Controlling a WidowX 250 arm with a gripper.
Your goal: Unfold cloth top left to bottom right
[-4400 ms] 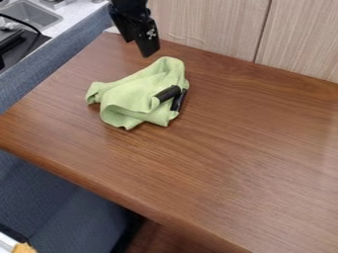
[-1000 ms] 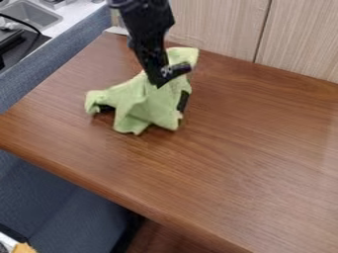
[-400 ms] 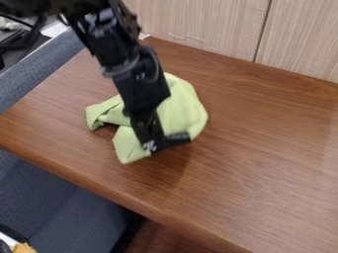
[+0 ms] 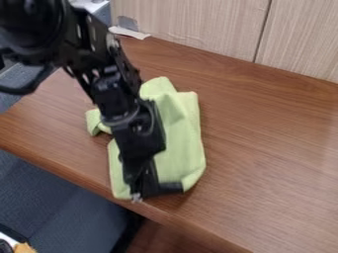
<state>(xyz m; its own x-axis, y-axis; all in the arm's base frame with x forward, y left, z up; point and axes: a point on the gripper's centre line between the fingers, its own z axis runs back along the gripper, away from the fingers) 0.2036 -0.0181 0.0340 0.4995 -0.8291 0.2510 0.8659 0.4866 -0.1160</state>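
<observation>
At the lower left corner, an orange-tan thing [image 4: 24,248] is being cut off by the view's edge. Below the table's [image 4: 264,148] near edge, blue-grey fabric [image 4: 46,197] is being seen. From the upper left, the black arm [image 4: 86,57] is being shown slanting down. Left of centre, the green cloth [image 4: 182,143] is being partly hidden by it and being supported by the table. At the cloth's near end, the gripper [image 4: 153,189] is being seen; it is closed, but any hold cannot be told. Behind, a pale wall [image 4: 297,39] is being shown.
</observation>
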